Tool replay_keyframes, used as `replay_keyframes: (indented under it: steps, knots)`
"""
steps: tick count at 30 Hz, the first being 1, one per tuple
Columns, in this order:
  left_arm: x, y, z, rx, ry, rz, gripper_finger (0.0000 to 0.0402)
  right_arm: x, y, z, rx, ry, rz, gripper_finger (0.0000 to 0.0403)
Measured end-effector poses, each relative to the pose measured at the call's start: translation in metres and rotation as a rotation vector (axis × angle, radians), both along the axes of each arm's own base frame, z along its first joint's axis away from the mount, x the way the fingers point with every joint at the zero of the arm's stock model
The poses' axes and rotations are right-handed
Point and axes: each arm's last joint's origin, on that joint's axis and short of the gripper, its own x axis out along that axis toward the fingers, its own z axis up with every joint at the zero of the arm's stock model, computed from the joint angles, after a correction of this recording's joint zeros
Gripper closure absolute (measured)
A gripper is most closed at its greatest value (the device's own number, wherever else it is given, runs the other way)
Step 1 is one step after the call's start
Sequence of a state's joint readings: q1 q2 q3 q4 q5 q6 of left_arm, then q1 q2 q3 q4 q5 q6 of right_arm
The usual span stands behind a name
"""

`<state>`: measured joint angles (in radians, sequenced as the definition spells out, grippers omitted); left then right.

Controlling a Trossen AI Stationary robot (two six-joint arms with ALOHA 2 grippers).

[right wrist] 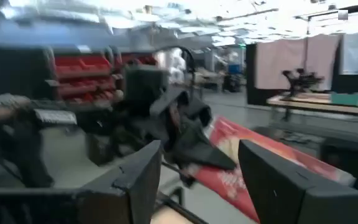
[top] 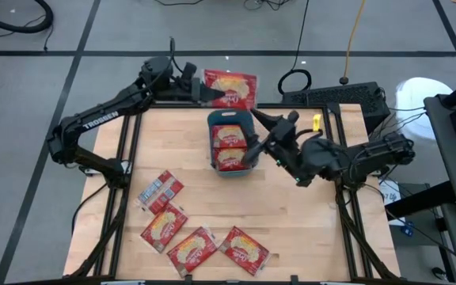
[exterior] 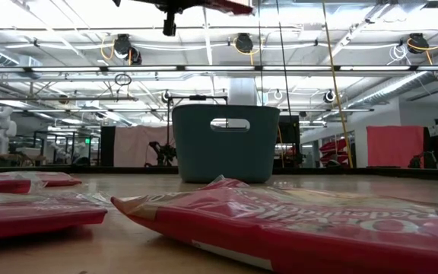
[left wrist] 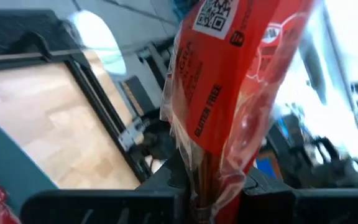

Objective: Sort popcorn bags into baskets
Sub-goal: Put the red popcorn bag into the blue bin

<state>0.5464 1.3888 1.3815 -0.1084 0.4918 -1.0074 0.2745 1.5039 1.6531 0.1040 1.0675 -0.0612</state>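
Popcorn bag [top: 229, 87], red w/ the popcorn picture, hangs in the left gripper [top: 203, 93] at the table's 12 o'clock edge, just beyond the far rim of the teal basket [top: 229, 119]; in the left wrist view the fingers are pinched tight on the bag's edge [left wrist: 222, 99], which shows a QR code and "gluten free" print. Basket sits near table centre, a bit toward 12 o'clock, w/ two more red bags [top: 230, 147] lying inside. Right gripper [top: 258, 119] hovers at the basket's 3 o'clock side, at its far corner — fingers spread apart, nothing between them; its wrist view looks out at the left gripper and the held bag [right wrist: 241, 162]. Four bags lie loose on the wood table [top: 307, 214] toward 7 o'clock: one silvery-backed [top: 160, 191], then three red ones [top: 165, 227] [top: 191, 250] [top: 244, 248] in a row toward 6 o'clock, near each other. Low view shows the basket [exterior: 225, 144] upright w/ a handle slot, and a red bag [exterior: 303, 224] close in front.
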Motion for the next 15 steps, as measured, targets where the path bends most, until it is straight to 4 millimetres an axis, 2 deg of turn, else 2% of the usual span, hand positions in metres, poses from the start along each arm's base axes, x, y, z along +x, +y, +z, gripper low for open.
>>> replay_keyframes:
  steps: [6,10,15]
  knots:
    - [0.000,0.001,0.006,0.008,-0.053,0.036,0.0361,0.005,-0.004,-0.008,0.010,0.063,-0.045,0.0195]
    - [0.005,-0.005,0.005,0.033,-0.046,0.086,0.0361,0.008,-0.016,-0.027,0.271,-0.184,-0.052,0.0204]
    - [0.011,-0.014,0.002,0.067,-0.089,0.075,0.0360,0.007,-0.038,-0.064,0.629,-0.445,0.083,0.0223]
